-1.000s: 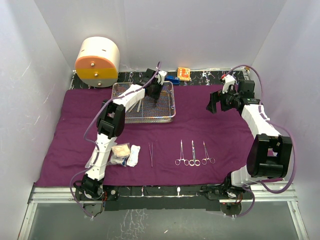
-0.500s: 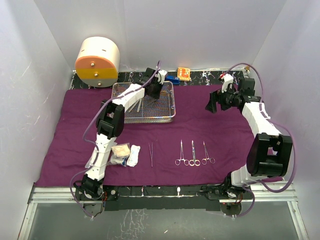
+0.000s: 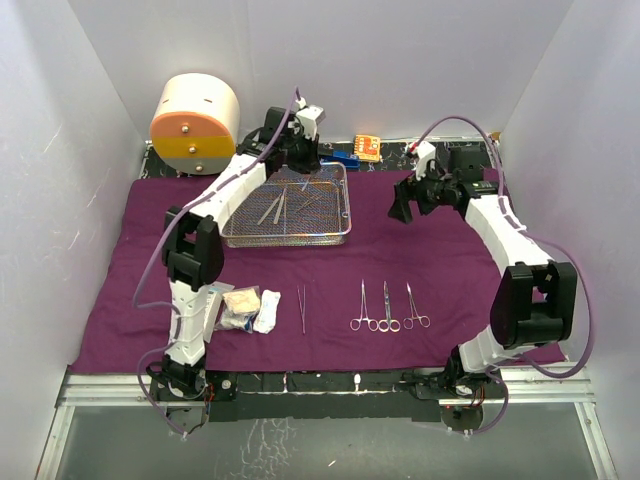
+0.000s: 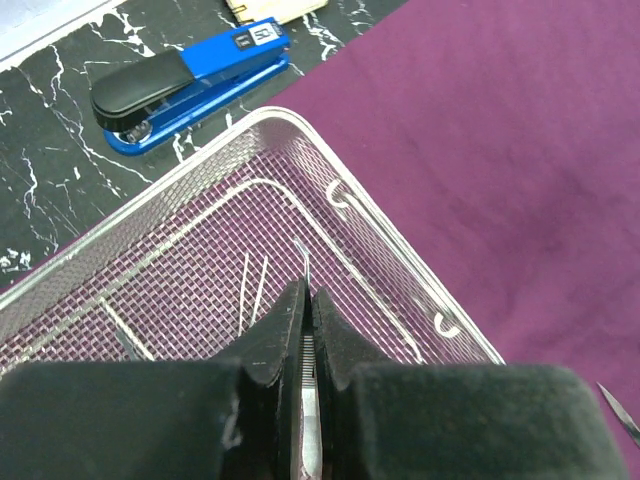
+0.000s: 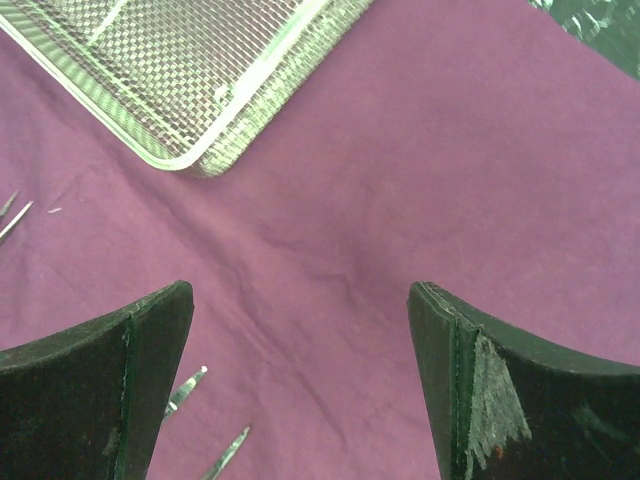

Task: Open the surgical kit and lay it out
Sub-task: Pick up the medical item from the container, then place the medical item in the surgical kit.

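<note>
The purple cloth wrap (image 3: 430, 270) is spread flat on the table. The wire-mesh tray (image 3: 345, 215) sits on its far middle with a few thin steel tools (image 3: 276, 206) inside. My left gripper (image 3: 304, 152) hovers above the tray's far edge. In the left wrist view it (image 4: 305, 290) is shut on a thin steel instrument (image 4: 302, 258) over the tray (image 4: 400, 262). My right gripper (image 3: 404, 203) is open and empty above bare cloth right of the tray; its fingers (image 5: 130, 370) are wide apart. Tweezers (image 3: 301, 308), three forceps (image 3: 386, 306) and gauze packets (image 3: 246, 308) lie along the near cloth.
A cream-and-orange drum (image 3: 195, 122) stands at the back left. A blue stapler (image 4: 190, 78) and a small orange item (image 3: 367, 147) lie on the black strip behind the tray. White walls close in both sides.
My left arm has risen from inside the tray and drawn back toward its far edge, holding the thin instrument. My right gripper has moved left, toward the tray.
</note>
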Controlling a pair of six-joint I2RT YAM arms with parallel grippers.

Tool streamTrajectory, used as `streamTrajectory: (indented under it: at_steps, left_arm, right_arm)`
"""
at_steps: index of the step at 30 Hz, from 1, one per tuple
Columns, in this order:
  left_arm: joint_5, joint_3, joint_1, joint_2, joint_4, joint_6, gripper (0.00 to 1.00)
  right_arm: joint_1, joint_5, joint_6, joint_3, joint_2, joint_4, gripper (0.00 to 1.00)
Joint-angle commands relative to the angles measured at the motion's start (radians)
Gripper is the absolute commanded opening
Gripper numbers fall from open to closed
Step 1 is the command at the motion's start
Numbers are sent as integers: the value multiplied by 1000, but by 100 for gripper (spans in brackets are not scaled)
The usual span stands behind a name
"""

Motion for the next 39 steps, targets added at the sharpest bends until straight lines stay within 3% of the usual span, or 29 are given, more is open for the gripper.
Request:
streamTrajectory:
  at_steps: [1, 4, 9, 18, 20, 23, 30, 39]
  left_arm:
    - [91, -97, 1, -178, 21, -11, 0]
    - [164, -162, 4, -232, 41, -14, 0]
    - [416, -265, 19, -311, 105, -60, 0]
    - [660, -568, 34, -480, 277, -166, 0]
    - [634, -590, 34, -507, 244, -115, 0]
    - [480, -591, 24, -542, 138, 2, 0]
    - [202, -599, 1, -600, 55, 133, 0]
    - [145, -606, -7, -613, 58, 177, 0]
  right_arm:
    - [67, -15, 2, 80, 17, 51, 87]
    - [106, -33, 10, 109, 45, 38, 86]
    - [126, -179, 101, 133, 54, 137, 83]
    - [185, -322, 324, 86, 42, 353, 65]
    - [216, -311, 336, 68, 29, 370, 63]
    - [256, -259, 373, 63, 29, 376, 63]
    - [271, -210, 708, 49, 91, 590, 65]
    - [282, -257, 1014, 79, 206, 760, 63]
